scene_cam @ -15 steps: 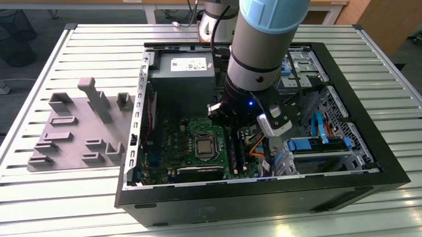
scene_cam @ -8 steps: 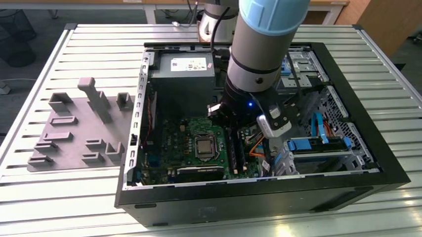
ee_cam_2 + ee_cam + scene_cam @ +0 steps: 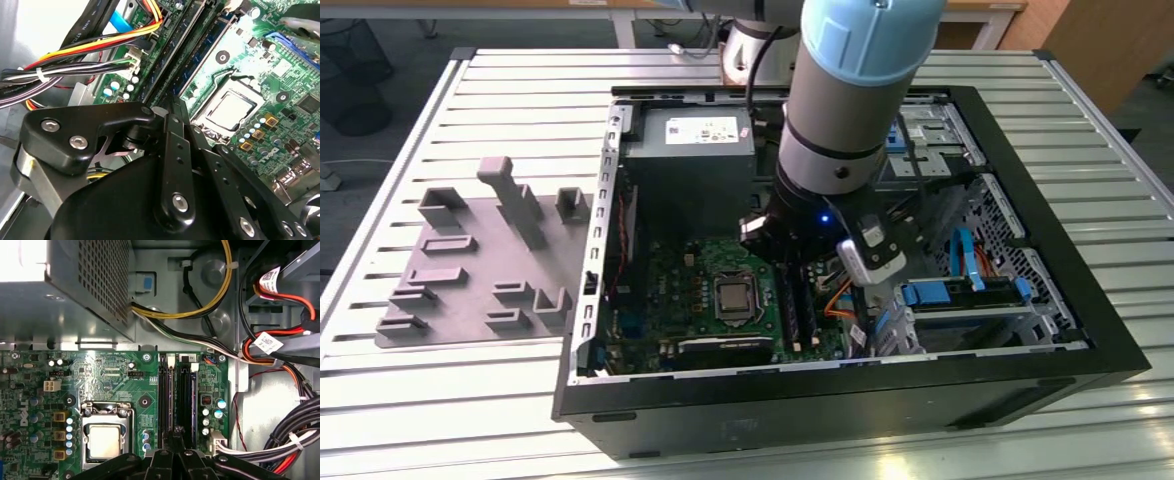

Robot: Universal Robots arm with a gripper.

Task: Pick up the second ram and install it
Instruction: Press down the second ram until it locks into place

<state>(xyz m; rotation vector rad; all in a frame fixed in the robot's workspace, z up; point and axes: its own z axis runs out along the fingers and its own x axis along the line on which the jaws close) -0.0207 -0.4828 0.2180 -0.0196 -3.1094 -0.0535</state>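
Two long black slots (image 3: pixel 177 405) sit beneath the narrowed black metal claw (image 3: pixel 176 432), gripping nothing visible.

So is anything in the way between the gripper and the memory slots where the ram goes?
Nothing visible. In the first wrist view the gripper is down at the long black slots on the motherboard, and the cable bundle lies off to one side of them, not across them.

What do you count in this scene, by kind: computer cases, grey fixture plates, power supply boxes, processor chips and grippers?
Computer case: 1
Grey fixture plate: 1
Power supply box: 1
Processor chip: 1
Gripper: 1
Total: 5
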